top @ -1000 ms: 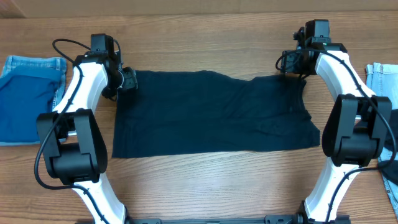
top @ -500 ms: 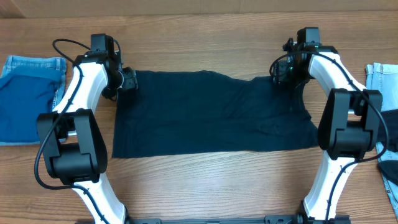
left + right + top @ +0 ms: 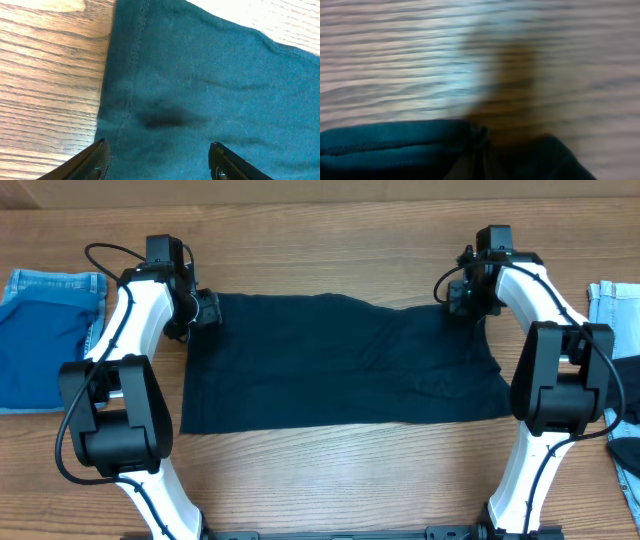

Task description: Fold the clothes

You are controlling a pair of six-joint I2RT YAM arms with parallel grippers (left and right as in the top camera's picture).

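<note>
The clothes here are one very dark navy garment (image 3: 340, 360) spread flat on the wooden table (image 3: 330, 240). My left gripper (image 3: 207, 310) hovers open at its far left corner. In the left wrist view the two fingers of the left gripper (image 3: 157, 147) straddle the hemmed side edge of the cloth (image 3: 210, 75), with nothing pinched. My right gripper (image 3: 462, 298) is at the far right corner. The blurred right wrist view shows the right gripper (image 3: 481, 137) shut, with the garment's hemmed edge (image 3: 395, 145) bunched at its tips.
Blue denim clothing (image 3: 45, 340) lies at the left edge of the table. More light denim (image 3: 610, 305) and a dark item (image 3: 628, 450) lie at the right edge. Bare wood runs along the far side and in front of the garment.
The right gripper moved in toward the garment's far right corner and went from open to shut on the edge. The left arm and gripper have not moved.
</note>
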